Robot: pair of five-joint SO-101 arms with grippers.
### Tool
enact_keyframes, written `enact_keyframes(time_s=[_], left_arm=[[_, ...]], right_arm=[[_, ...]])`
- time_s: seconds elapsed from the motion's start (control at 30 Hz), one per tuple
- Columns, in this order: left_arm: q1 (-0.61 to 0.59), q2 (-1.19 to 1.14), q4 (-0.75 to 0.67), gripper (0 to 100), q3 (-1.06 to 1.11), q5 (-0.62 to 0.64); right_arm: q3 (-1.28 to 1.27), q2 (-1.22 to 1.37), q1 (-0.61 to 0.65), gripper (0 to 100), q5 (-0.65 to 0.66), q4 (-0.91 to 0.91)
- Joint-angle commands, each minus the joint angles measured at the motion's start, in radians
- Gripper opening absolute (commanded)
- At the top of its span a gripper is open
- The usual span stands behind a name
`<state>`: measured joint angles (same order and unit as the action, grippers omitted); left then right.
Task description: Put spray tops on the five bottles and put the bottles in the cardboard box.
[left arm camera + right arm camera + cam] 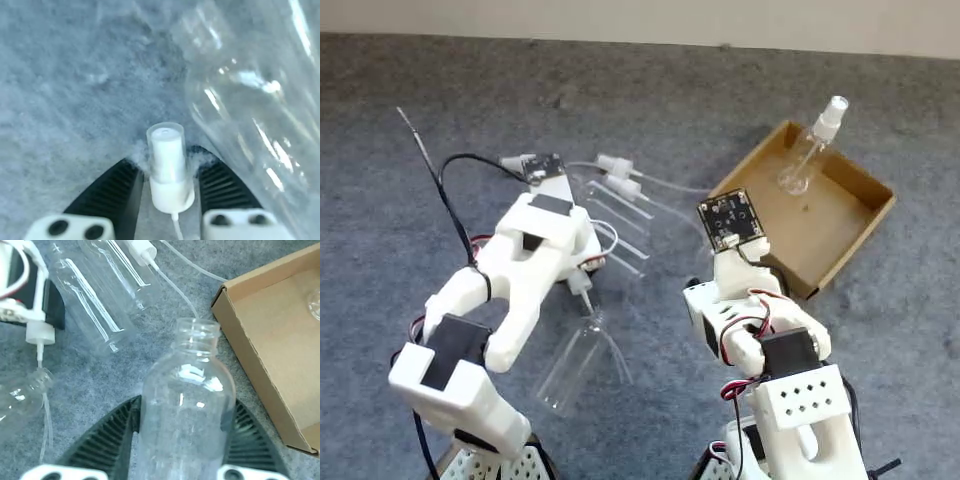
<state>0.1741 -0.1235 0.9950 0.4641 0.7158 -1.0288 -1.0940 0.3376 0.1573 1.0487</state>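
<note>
My left gripper point(168, 167) is shut on a white spray top point(167, 160), its dip tube pointing at the neck of a clear bottle point(575, 360) lying on the grey carpet. My right gripper point(186, 407) is shut on another clear bottle point(187, 390) with an open neck, held beside the cardboard box point(250, 345). In the box point(850, 235), one capped bottle point(807, 150) leans in the far corner. Two more clear bottles point(90, 310) point(125, 270) lie between the arms. Loose spray tops point(617, 165) point(627, 186) with long tubes lie beyond them.
The box sits at the right of the carpet, a corner towards my right arm point(760, 340). The left arm point(510, 290) spans the left middle. A black cable point(445, 185) loops behind it. Open carpet stretches along the far side.
</note>
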Motion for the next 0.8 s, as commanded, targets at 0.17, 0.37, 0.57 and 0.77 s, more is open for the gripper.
enact_keyframes(time_s=[0.17, 0.37, 0.57, 0.77], left_arm=[[0.004, 0.01, -0.002, 2, -0.203, 0.0], [0.001, 0.012, 0.19, 2, -0.367, -0.002], [-0.071, 0.01, 0.359, 2, -0.591, -0.003], [-0.11, 0.01, 0.5, 2, -0.863, -0.144]], right_arm=[[0.005, -0.027, -0.012, 19.0, -0.002, -0.033], [0.005, -0.027, -0.007, 19.0, -0.002, -0.067], [-0.085, -0.027, -0.007, 19.0, -0.005, -0.249], [-0.163, -0.027, 0.015, 19.0, -0.009, -0.358]])
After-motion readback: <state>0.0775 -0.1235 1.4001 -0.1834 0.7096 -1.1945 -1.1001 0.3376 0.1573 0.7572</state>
